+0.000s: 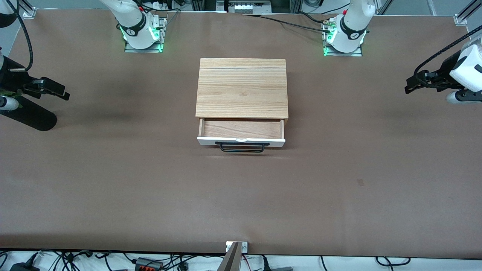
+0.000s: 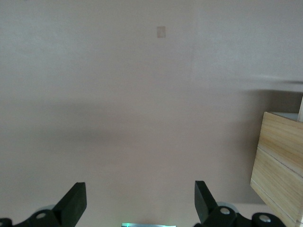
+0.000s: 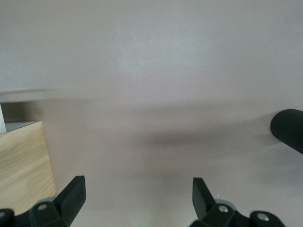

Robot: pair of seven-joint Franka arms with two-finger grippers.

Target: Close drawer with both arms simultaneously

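Note:
The drawer [image 1: 241,141] stands pulled partly out of the wood-grain cabinet [image 1: 241,88] in the middle of the table. Its white front panel and thin black bar handle [image 1: 242,147] face the front camera, and its light wood inside [image 1: 241,129] shows empty. My left gripper [image 1: 410,86] hovers open and empty over the table at the left arm's end, well away from the cabinet; its fingers frame bare table [image 2: 140,189]. My right gripper [image 1: 64,93] hovers open and empty at the right arm's end [image 3: 138,184]. A cabinet side shows in the left wrist view [image 2: 279,161] and in the right wrist view [image 3: 23,161].
A black ribbed cylinder [image 1: 32,116] lies under the right arm at the table's edge and shows in the right wrist view [image 3: 289,130]. The green-lit bases [image 1: 142,35] [image 1: 344,37] stand at the table's robot side. A small mark [image 1: 360,182] is on the brown tabletop.

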